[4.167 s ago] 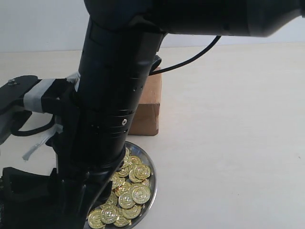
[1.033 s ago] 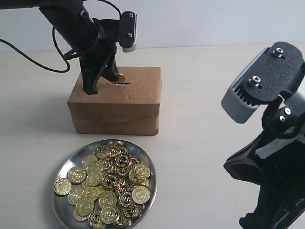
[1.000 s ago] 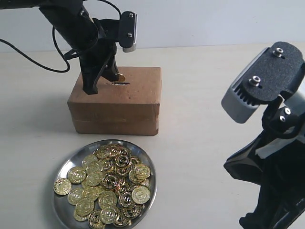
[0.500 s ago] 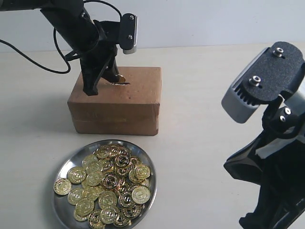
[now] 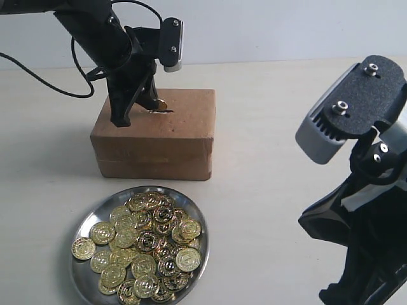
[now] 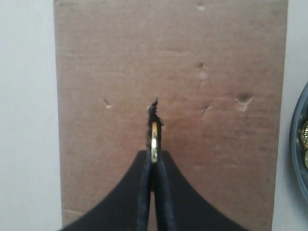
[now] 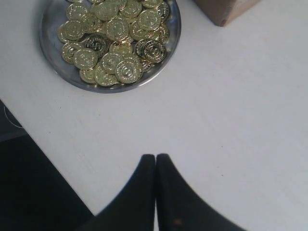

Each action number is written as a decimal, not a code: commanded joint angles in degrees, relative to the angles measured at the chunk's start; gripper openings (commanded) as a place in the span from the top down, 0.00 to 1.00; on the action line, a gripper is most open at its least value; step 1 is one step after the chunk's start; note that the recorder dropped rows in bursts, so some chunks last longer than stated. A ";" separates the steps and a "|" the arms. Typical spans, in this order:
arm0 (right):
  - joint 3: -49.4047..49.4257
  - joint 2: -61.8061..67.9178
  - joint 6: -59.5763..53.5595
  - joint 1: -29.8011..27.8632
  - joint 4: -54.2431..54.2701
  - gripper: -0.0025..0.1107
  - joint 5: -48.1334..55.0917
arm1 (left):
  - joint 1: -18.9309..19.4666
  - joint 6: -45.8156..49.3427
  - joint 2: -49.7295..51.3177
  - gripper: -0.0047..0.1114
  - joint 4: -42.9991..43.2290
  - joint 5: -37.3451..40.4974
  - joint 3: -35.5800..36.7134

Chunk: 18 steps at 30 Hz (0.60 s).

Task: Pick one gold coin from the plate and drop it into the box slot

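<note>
The brown cardboard box stands behind the silver plate, which holds a heap of gold coins. My left gripper hangs over the box top, shut on one gold coin held on edge. That coin sits right over the dark ragged slot, which also shows beside the coin in the exterior view. My right gripper is shut with nothing in it, above bare table away from the plate.
The right arm's black and grey body fills the near right side. A black cable trails over the table at the far left. A corner of the box shows in the right wrist view, and the table edge runs across its lower left.
The left arm has left the plate and gone to the box top with a coin; over the last second it has edged slightly lower at the slot. The right arm is still.
</note>
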 commanded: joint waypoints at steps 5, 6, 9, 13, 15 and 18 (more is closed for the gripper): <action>0.27 -0.50 -0.17 -0.40 0.03 0.98 -0.75 | 0.13 0.18 -0.13 0.76 0.18 -0.98 -0.53; 0.27 -0.50 -0.06 -0.40 0.03 0.98 -0.75 | 0.13 0.18 -0.13 0.76 0.18 -1.10 -0.53; 0.27 -0.50 -0.06 -0.40 0.03 0.98 -0.75 | 0.13 0.18 -0.13 0.76 0.18 -1.42 -0.53; 0.27 -1.08 0.66 -0.40 -0.42 0.98 -3.26 | 0.01 -1.06 -1.90 0.93 0.18 -1.47 -0.53; 0.27 -2.23 3.70 -0.40 -3.44 0.98 -6.38 | 0.01 -4.28 -3.95 0.96 0.18 -1.47 -0.53; 0.27 -4.99 11.58 -0.40 -13.85 0.98 -12.03 | 0.01 -12.43 -8.51 0.96 -0.20 -1.12 -0.53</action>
